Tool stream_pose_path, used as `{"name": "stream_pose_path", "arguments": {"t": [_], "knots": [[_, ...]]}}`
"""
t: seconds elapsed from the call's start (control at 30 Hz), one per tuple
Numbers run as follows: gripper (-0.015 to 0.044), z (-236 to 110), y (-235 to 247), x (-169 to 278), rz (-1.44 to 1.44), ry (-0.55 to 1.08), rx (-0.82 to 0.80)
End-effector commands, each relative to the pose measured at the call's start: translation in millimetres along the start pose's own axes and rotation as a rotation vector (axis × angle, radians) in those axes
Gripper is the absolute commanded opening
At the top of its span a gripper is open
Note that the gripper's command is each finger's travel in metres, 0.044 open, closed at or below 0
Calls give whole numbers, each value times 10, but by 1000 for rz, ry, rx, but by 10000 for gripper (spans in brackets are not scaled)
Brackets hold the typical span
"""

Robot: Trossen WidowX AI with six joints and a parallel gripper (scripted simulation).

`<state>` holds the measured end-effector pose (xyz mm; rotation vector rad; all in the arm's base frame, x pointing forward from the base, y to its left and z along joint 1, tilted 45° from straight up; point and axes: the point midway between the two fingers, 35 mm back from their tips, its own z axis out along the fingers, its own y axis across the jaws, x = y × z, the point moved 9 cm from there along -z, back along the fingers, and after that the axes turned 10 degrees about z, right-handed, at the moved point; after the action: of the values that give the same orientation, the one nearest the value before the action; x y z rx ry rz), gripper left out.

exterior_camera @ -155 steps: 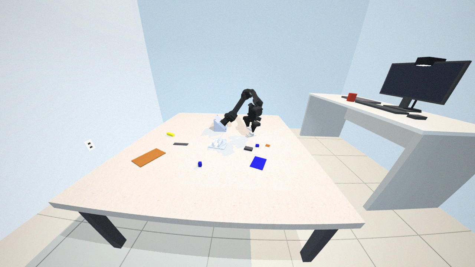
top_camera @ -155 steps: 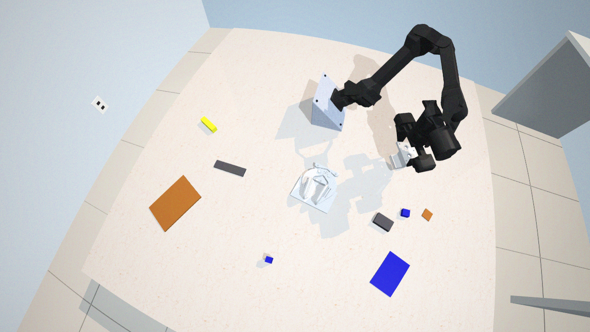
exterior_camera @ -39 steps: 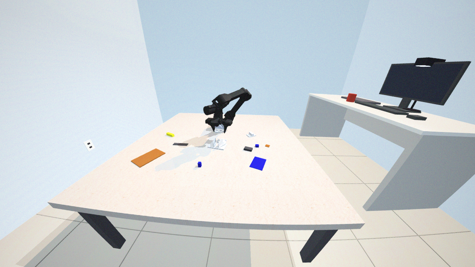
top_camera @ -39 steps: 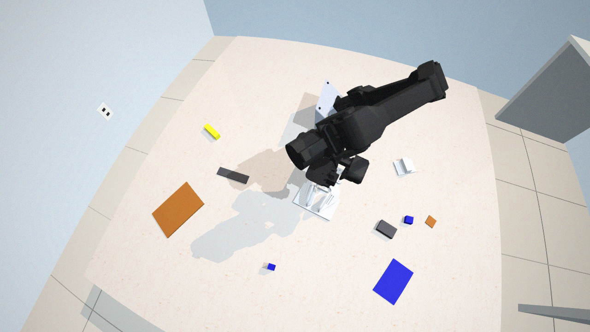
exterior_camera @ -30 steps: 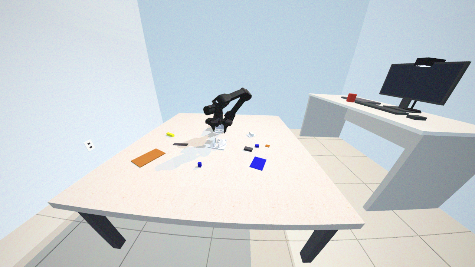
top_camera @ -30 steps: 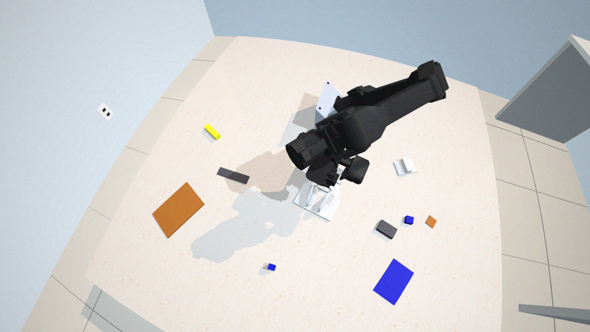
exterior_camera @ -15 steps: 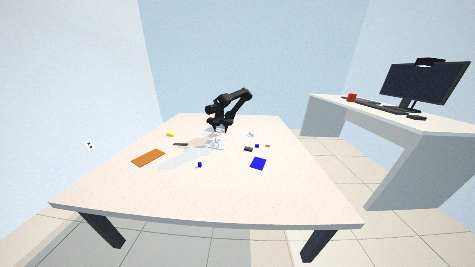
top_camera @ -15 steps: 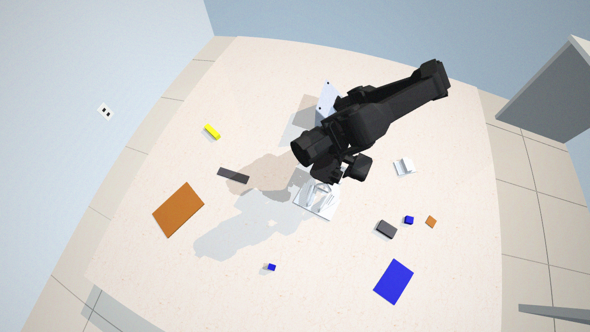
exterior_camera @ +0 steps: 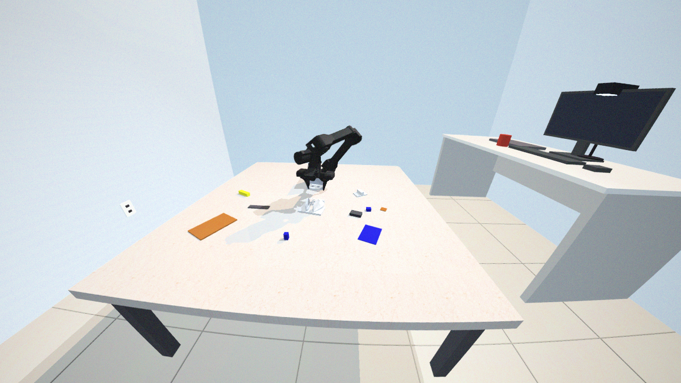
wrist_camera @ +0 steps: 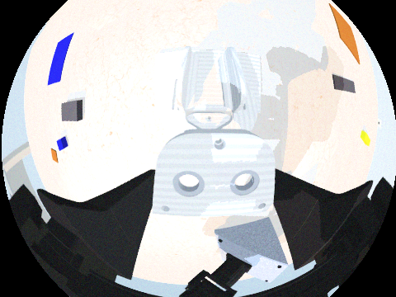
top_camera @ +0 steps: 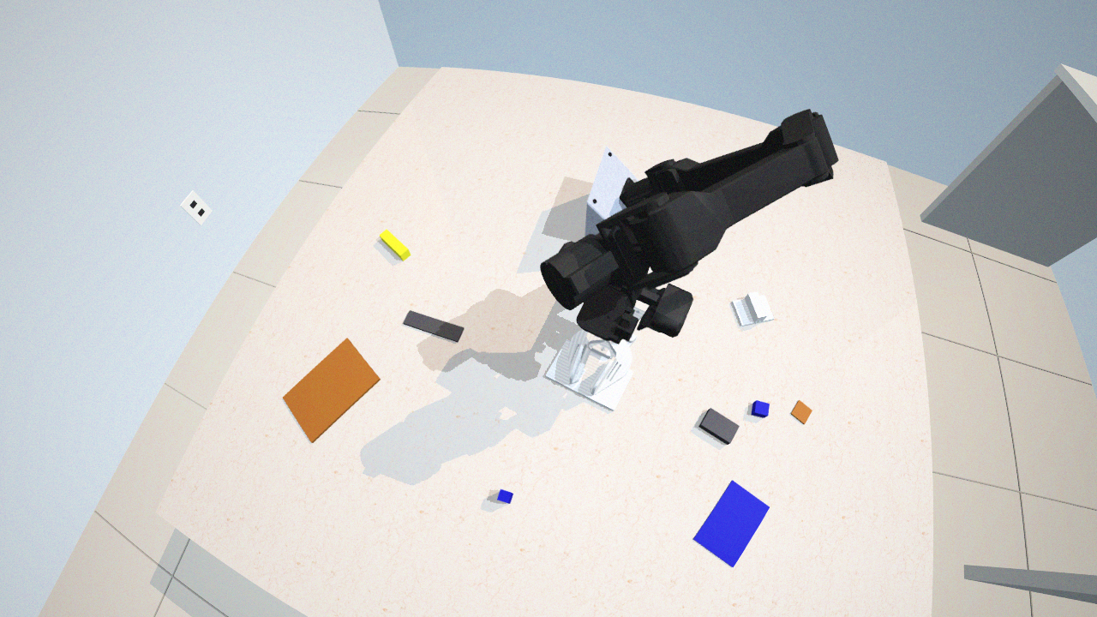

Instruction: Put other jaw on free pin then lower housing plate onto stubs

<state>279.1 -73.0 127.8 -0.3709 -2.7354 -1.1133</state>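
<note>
My gripper (top_camera: 640,314) (exterior_camera: 316,186) (wrist_camera: 214,175) is shut on the white housing plate (exterior_camera: 315,186) (wrist_camera: 216,158), which has two round holes and spans between the fingers. The plate is held above the table, at the rear of the white base (top_camera: 606,402) (exterior_camera: 304,210) (wrist_camera: 252,74). Two long white jaws stand out over the base, one jaw (top_camera: 577,364) (wrist_camera: 190,80) beside the other jaw (top_camera: 604,374) (wrist_camera: 231,76), with a gap between them. The plate and gripper hide the pins, stubs and gear teeth, so I cannot tell how the teeth mesh.
A small white stand (top_camera: 755,307) (exterior_camera: 359,192) is right of the base. A black block (top_camera: 718,426) (wrist_camera: 72,110) and blue cube (top_camera: 760,408) lie front right. A dark bar (top_camera: 433,326) and orange panel (top_camera: 331,389) lie left. The angled grey mount (top_camera: 611,180) (wrist_camera: 252,243) stands behind.
</note>
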Motion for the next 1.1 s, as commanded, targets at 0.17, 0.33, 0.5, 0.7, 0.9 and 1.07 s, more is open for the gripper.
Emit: {"name": "stream_pose_path", "arguments": {"t": [0.17, 0.33, 0.5, 0.7, 0.9, 1.07], "knots": [[351, 1, -3, 4, 5, 2, 3], [351, 1, -1, 15, 6, 2, 3], [351, 1, -1, 15, 6, 2, 3], [351, 43, -1, 11, 6, 2, 4], [351, 142, -1, 3, 6, 2, 4], [351, 224, -1, -1, 6, 1, 4]]}}
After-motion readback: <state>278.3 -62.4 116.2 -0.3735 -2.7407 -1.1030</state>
